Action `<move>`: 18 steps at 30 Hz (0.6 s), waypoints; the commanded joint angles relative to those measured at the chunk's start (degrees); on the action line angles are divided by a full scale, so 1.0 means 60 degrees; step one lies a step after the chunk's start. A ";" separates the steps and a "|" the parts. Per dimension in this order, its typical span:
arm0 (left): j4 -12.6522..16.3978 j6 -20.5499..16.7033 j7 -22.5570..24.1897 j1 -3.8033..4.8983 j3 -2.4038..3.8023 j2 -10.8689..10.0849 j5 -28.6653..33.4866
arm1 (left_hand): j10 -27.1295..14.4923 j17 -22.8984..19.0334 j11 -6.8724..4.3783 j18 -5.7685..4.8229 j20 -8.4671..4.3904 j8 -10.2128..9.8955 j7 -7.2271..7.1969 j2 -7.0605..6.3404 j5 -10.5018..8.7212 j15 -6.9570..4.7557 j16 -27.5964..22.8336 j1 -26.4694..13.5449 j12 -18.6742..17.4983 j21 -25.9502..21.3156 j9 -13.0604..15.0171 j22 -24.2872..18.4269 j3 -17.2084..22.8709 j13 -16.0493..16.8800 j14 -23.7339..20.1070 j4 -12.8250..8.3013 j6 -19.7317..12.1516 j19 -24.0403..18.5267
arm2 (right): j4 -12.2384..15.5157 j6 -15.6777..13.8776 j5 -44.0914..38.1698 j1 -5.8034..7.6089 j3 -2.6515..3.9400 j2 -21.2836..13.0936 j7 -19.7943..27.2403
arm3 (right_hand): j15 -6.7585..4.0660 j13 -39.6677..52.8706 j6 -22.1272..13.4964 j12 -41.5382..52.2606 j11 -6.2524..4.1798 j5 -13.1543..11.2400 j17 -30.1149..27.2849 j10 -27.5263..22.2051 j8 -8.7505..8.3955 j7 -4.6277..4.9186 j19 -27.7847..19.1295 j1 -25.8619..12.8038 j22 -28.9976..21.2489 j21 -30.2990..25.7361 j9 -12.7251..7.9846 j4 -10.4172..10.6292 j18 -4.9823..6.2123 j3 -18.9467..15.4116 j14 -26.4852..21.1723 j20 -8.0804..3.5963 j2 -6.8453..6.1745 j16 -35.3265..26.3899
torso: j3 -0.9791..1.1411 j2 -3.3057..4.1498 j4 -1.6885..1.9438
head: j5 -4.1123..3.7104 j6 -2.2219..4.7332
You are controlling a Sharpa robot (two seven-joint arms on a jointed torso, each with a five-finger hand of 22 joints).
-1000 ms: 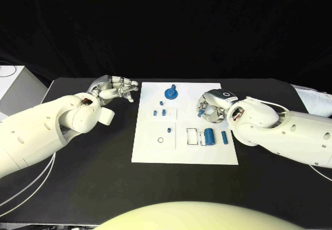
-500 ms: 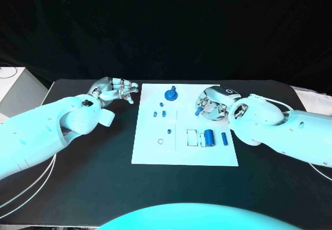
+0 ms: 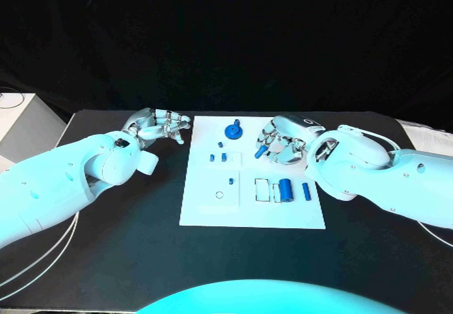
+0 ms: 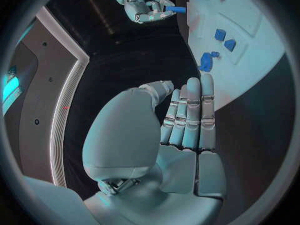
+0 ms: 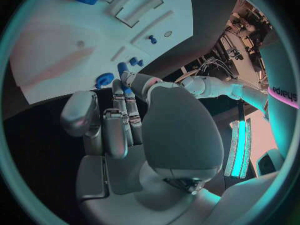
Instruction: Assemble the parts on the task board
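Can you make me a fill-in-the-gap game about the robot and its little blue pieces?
1. The right hand pinches a small ____ part.
2. The left hand holds ____.
3. The task board is the colour ____.
4. The table under the board is ____.

Missing words: blue; nothing; white; black.

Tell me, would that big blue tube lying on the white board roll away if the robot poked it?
Probably. The big blue cylinder lies on its side on the flat task board, so a sideways nudge would likely roll it. It looks rigid and smooth, perhaps slippery for fingers. The white frame beside it might stop it.
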 commanded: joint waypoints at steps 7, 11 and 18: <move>0.0039 0.0057 0.0038 -0.0008 0.0008 0.0086 0.0082 | -0.0072 -0.0015 0.0024 0.0070 -0.0016 0.0036 -0.0014 0.0058 0.0030 -0.0013 -0.0033 0.0083 0.0042 -0.0030 -0.0014 -0.0015 0.0016 -0.0016 0.0081 0.0003 0.0059 0.0086 | 0.0385 0.0065 -0.1737 -0.0204 -0.0199 0.0775 0.0104 | -0.0074 0.0022 0.0079 0.0053 -0.0499 0.0042 0.0030 0.0548 0.0030 0.0001 0.0280 0.0038 0.0034 0.0068 0.0061 -0.0023 -0.0075 0.0033 0.0495 -0.0082 0.0079 0.0058 | -0.0017 -0.0018 -0.0008 | 0.0142 -0.0008; 0.0044 0.0040 0.0045 -0.0010 0.0008 0.0112 0.0092 | -0.0072 -0.0015 0.0024 0.0070 -0.0016 0.0036 -0.0014 0.0058 0.0030 -0.0013 -0.0033 0.0083 0.0042 -0.0030 -0.0014 -0.0015 0.0016 -0.0016 0.0081 0.0003 0.0059 0.0086 | 0.0416 0.0053 -0.2465 -0.0378 -0.0299 0.1130 0.0080 | -0.0074 0.0024 0.0080 0.0051 -0.0499 0.0036 0.0045 0.0549 0.0032 0.0001 0.0283 0.0037 0.0050 0.0089 0.0063 -0.0026 -0.0079 0.0036 0.0499 -0.0082 0.0079 0.0066 | -0.0038 -0.0045 -0.0015 | 0.0212 -0.0031; 0.0051 0.0004 0.0059 -0.0012 0.0008 0.0146 0.0106 | -0.0075 -0.0016 0.0024 0.0070 -0.0018 0.0037 -0.0013 0.0061 0.0030 -0.0014 -0.0032 0.0090 0.0043 -0.0029 -0.0014 -0.0015 0.0017 -0.0017 0.0083 0.0001 0.0060 0.0089 | 0.0371 0.0057 -0.3467 -0.0693 -0.0456 0.1657 0.0000 | -0.0074 0.0026 0.0078 0.0046 -0.0498 0.0026 0.0031 0.0550 0.0033 0.0001 0.0282 0.0039 0.0049 0.0086 0.0067 -0.0033 -0.0079 0.0041 0.0496 -0.0083 0.0078 0.0058 | -0.0047 -0.0045 -0.0008 | 0.0266 -0.0038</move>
